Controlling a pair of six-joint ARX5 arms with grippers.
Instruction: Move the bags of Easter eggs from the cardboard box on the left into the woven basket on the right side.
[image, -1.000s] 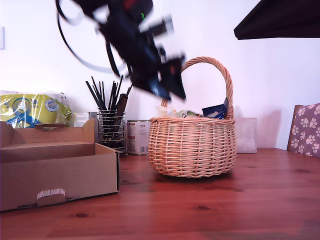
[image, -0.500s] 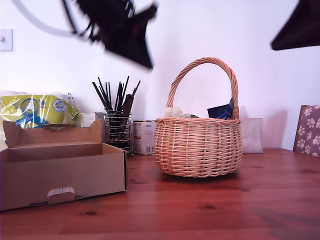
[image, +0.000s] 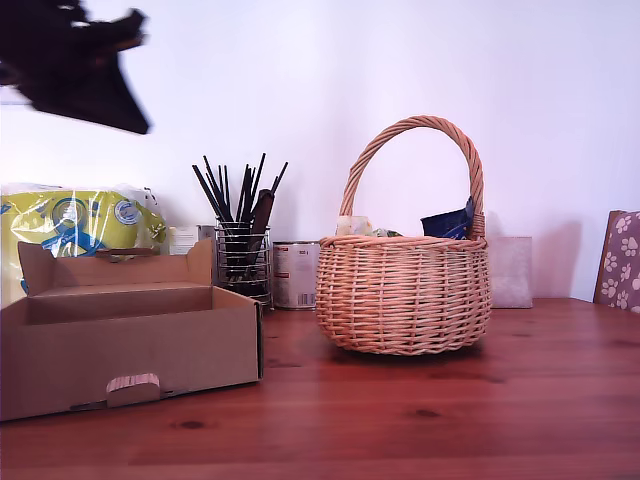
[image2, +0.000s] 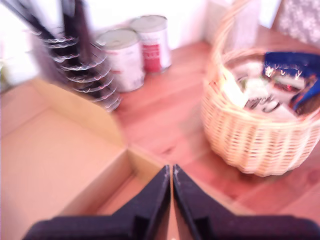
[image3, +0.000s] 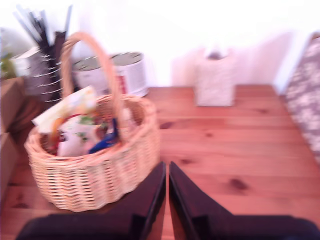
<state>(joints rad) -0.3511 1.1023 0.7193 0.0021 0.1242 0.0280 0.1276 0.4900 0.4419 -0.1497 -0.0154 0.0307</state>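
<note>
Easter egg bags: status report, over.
My first gripper and my second gripper shut, empty. Bags in woven basket; cardboard box floor bare where visible. Nothing between them.

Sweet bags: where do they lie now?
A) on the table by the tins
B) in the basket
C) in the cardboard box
B: the first wrist view shows the bags inside the basket, and the part of the box in view is bare.
</note>
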